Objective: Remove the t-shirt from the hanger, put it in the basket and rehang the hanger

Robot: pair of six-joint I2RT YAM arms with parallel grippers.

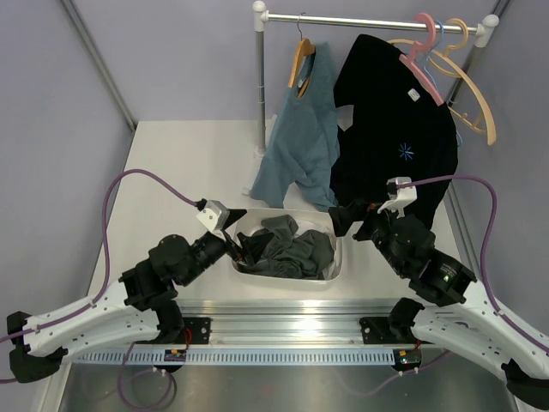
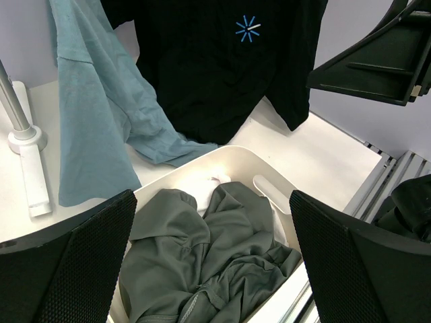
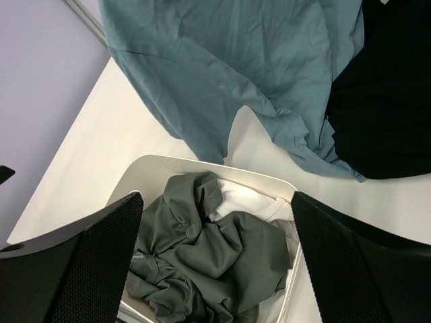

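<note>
Top external: t-shirt (image 1: 390, 129) hangs on hanger (image 1: 423, 60) at back-right rail (image 1: 369, 19), hem down by surface (image 1: 171, 154); L pincer (image 1: 238, 233) and R pincer (image 1: 353, 221) both spread, empty, near bin (image 1: 340, 253), so I'd pinch shoulder fabric w/ R, slide it off hanger arm, not yank hem.

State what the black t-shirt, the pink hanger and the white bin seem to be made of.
T-shirt: soft matte fabric, probably cotton knit; it drapes in limp folds.
Hanger: smooth pink plastic, judging by even colour and rounded arms.
Bin: likely white plastic, faint sheen on its rounded rim.
</note>
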